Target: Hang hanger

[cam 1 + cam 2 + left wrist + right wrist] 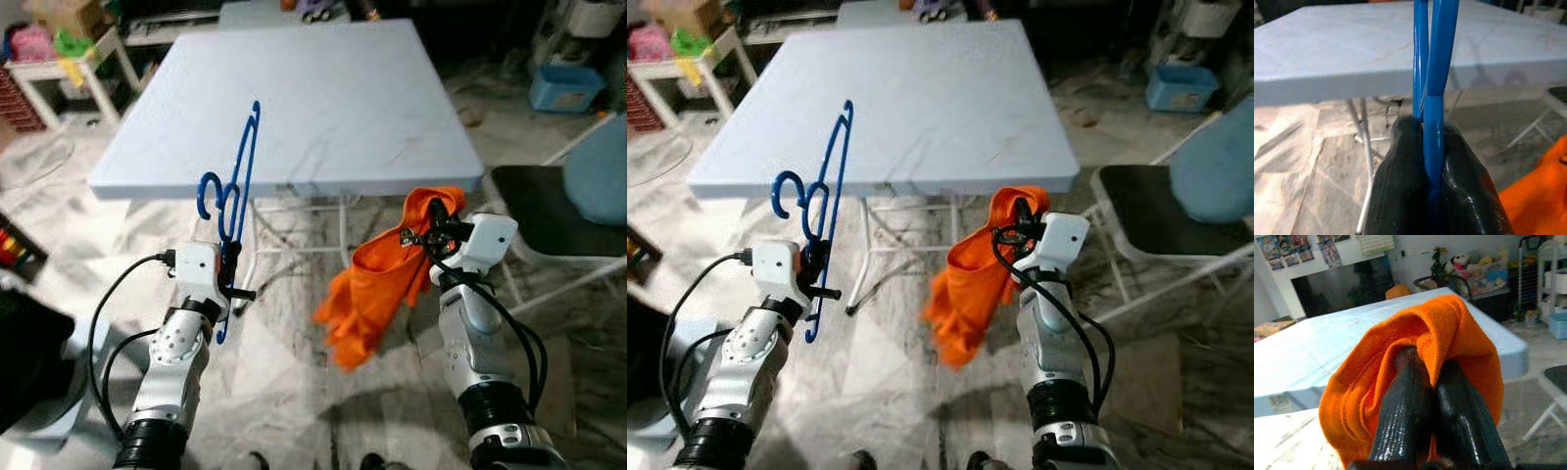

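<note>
A blue plastic hanger (238, 186) stands upright in front of the light blue table (304, 88), its hook to the left. My left gripper (231, 262) is shut on its lower part; the left wrist view shows the black fingers (1400, 176) pinching the blue bars (1431, 73). An orange garment (377, 279) hangs down below the table's near edge. My right gripper (431, 230) is shut on its top fold, and the right wrist view shows orange cloth (1449, 338) bunched over the fingers (1410, 406).
A black folding chair (554, 215) stands at the right, close to my right arm. A white side table (69, 69) with clutter is at the far left. A blue bin (566, 86) sits at the back right. The marble floor (294, 392) lies below.
</note>
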Controlling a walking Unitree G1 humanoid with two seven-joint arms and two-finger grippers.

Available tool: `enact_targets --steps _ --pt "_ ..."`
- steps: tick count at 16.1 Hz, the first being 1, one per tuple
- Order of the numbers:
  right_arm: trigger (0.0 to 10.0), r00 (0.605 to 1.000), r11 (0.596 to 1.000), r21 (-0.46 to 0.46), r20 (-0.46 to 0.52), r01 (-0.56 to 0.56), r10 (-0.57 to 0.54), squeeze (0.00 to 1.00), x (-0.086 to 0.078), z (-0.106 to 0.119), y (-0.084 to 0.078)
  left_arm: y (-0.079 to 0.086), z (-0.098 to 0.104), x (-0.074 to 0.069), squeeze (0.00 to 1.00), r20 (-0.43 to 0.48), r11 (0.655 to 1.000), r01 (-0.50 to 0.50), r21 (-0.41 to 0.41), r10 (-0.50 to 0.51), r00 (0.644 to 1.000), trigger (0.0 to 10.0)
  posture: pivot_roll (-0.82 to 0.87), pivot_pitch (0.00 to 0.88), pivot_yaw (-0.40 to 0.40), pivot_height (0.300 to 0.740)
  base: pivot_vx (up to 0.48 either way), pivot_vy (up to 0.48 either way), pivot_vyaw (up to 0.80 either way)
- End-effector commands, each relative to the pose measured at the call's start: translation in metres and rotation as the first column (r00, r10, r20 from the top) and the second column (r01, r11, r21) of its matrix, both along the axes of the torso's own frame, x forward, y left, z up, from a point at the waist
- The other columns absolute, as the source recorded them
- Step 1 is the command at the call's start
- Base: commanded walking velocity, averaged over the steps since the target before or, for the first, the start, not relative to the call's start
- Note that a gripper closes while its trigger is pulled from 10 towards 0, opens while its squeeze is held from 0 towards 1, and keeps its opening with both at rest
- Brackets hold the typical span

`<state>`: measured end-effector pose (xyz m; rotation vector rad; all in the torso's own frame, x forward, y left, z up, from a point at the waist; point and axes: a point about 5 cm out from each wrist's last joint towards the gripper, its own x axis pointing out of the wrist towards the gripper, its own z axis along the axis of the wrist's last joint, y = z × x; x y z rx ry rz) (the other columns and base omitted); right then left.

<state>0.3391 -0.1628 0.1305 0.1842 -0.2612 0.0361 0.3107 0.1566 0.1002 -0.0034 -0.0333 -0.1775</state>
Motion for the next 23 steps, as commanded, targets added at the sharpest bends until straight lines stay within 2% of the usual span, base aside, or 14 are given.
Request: enact_targets --steps 1,14,19,23 --pt "10.0 1.000 1.000 0.001 0.015 0.003 -0.003 0.00 0.0028 0.0058 0.0002 0.0024 0.0040 -0.0001 0.00 0.011 1.000 0.004 0.000 -0.004 1.000 10.0 0.02 0.115 0.041 0.740 0.345 0.307 0.00" --pt "10.0 1.000 0.999 -0.036 0.020 -0.013 0.014 0.00 0.0064 0.0092 -0.0018 -0.0057 0.0052 -0.0012 0.00 0.014 0.999 0.024 -0.022 -0.023 1.000 10.0 0.02 0.112 0.030 0.740 0.320 0.357 0.00" --pt "10.0 0.997 0.994 -0.081 0.018 -0.074 0.076 0.00 0.0066 0.0100 0.0023 -0.0030 0.0022 -0.0049 0.00 0.014 0.999 -0.037 -0.010 0.037 0.999 10.0 0.02 0.119 0.014 0.740 0.242 0.359 0.00" --pt "10.0 0.996 0.993 -0.087 0.021 -0.082 0.084 0.00 0.0064 0.0104 0.0020 -0.0029 0.0008 -0.0060 0.00 0.019 0.997 -0.073 0.020 0.073 0.997 10.0 0.01 0.119 0.010 0.740 0.000 0.000 0.00"
